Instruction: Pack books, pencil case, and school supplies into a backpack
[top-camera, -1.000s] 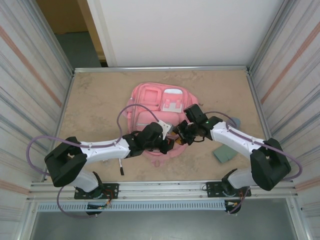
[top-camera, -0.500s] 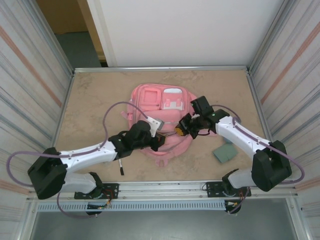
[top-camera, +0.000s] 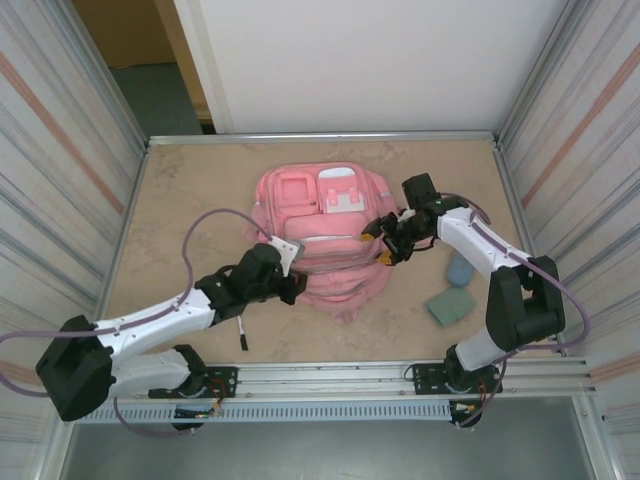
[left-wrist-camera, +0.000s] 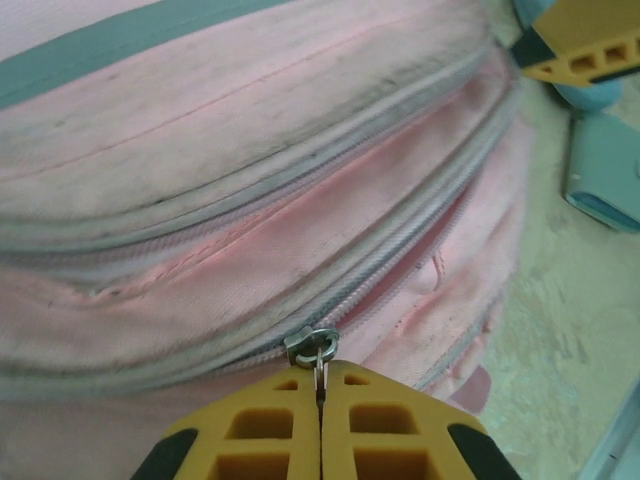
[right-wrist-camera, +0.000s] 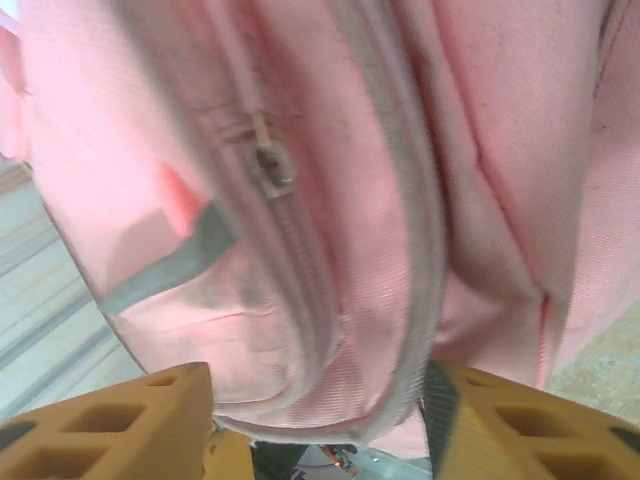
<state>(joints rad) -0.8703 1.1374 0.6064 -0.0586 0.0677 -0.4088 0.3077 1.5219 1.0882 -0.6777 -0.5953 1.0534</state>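
- Pink backpack (top-camera: 325, 240) lies mid-table; left gripper (left-wrist-camera: 320, 395) pinches its zipper pull (left-wrist-camera: 318, 348) tight.
- Right gripper (right-wrist-camera: 320, 390) gapes wide astride the backpack's edge.
- Likely step: unzipping; next, drag the pull along.

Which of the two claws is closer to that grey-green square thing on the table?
Right. The right gripper is at the backpack's right edge, the grey-green flat piece nearby on the table. The left gripper, pinching a zipper pull, is at the backpack's left side, farther off.
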